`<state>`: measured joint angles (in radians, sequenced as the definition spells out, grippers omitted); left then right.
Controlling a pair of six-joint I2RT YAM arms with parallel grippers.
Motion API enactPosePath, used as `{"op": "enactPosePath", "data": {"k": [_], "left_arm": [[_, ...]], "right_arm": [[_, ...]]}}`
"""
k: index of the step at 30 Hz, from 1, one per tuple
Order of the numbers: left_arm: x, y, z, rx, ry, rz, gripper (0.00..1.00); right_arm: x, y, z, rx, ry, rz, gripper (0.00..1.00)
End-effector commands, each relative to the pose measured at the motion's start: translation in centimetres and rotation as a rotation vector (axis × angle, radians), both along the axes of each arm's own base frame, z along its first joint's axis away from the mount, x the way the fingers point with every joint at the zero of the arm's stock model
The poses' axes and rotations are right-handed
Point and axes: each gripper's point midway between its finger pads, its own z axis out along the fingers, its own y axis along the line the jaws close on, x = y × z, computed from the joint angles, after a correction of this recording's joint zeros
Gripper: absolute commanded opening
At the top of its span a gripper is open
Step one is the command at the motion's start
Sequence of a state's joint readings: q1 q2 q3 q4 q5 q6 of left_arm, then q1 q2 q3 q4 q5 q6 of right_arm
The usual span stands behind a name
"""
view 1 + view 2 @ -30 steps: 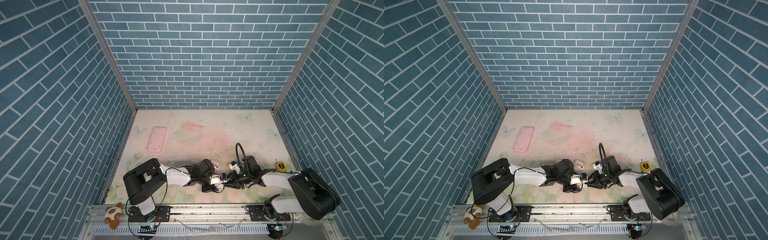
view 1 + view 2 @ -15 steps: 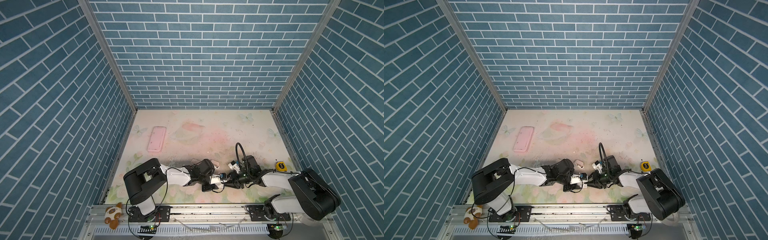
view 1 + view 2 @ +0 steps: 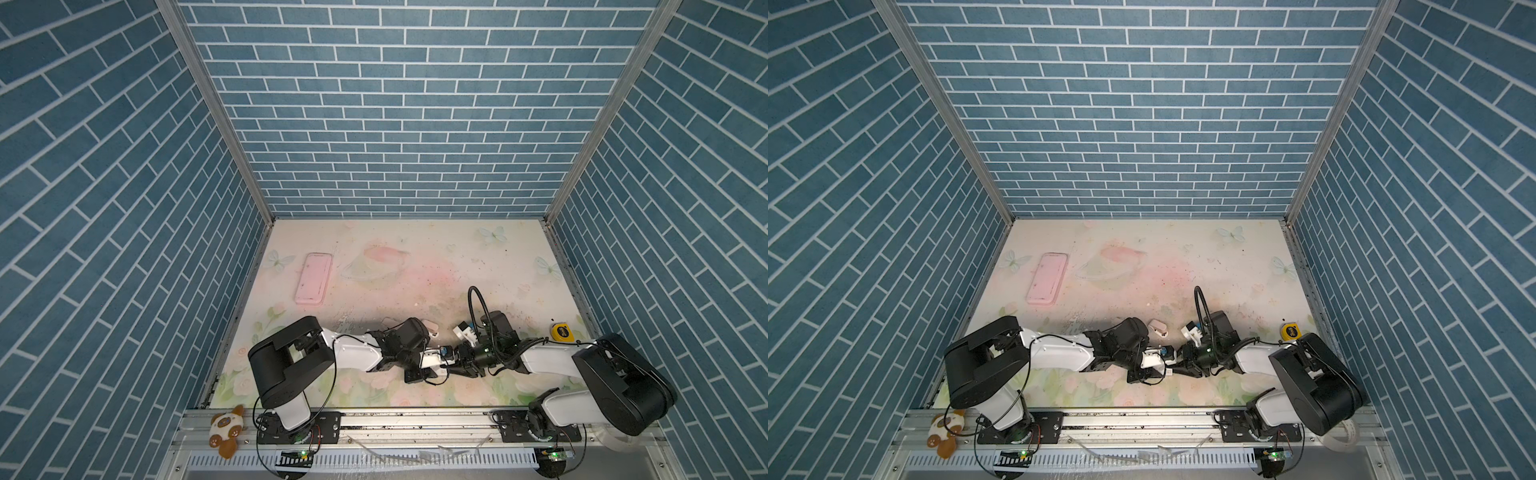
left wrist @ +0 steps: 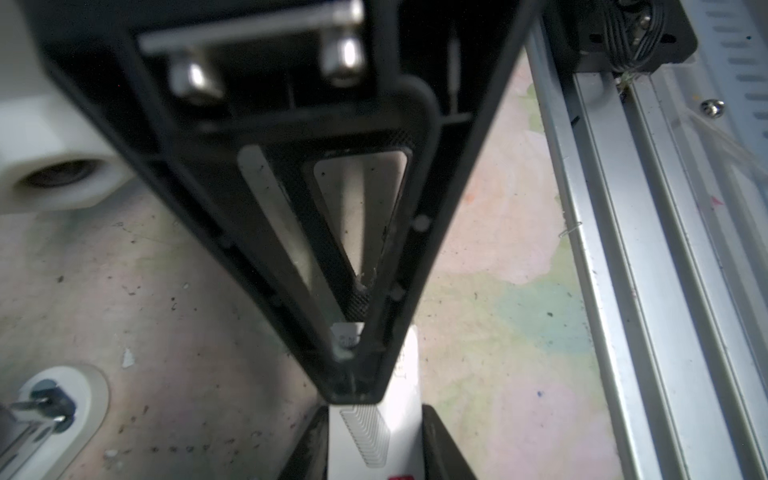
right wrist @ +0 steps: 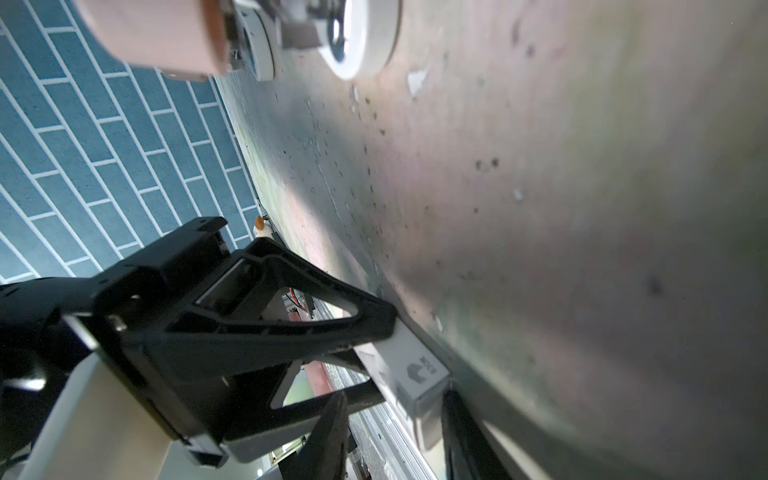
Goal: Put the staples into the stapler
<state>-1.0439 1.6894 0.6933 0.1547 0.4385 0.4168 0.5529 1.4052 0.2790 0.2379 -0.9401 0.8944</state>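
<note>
The left hand [image 4: 353, 370] and right hand [image 5: 392, 419] each clench one end of the white staple box [image 5: 417, 370], its contents hidden.

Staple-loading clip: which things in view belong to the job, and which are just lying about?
Job in hand:
- staple box
- stapler

Lying about:
- pink case
- yellow tape measure
- plush toy
</note>
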Motion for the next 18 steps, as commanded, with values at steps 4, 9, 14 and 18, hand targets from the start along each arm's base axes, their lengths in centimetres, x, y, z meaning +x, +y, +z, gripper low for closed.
{"op": "enactPosePath", "data": {"k": [4, 9, 14, 18], "left_arm": [[-2.66, 4.40, -4.81, 0.226, 0.132, 0.003, 0.30], [-2.70, 4.42, -4.88, 0.231, 0.137, 0.001, 0.30], [-2.92, 4.38, -4.82, 0.230, 0.146, -0.008, 0.33], [-2.90, 4.34, -4.78, 0.230, 0.147, -0.008, 0.33]], "right_arm": [[-0.24, 0.25, -0.02, 0.013, 0.016, 0.001, 0.38], [-0.20, 0.29, 0.08, 0.017, 0.009, -0.002, 0.38], [0.00, 0.52, 0.16, 0.027, 0.003, -0.004, 0.38], [0.03, 0.72, 0.13, 0.034, 0.008, -0.003, 0.38]]}}
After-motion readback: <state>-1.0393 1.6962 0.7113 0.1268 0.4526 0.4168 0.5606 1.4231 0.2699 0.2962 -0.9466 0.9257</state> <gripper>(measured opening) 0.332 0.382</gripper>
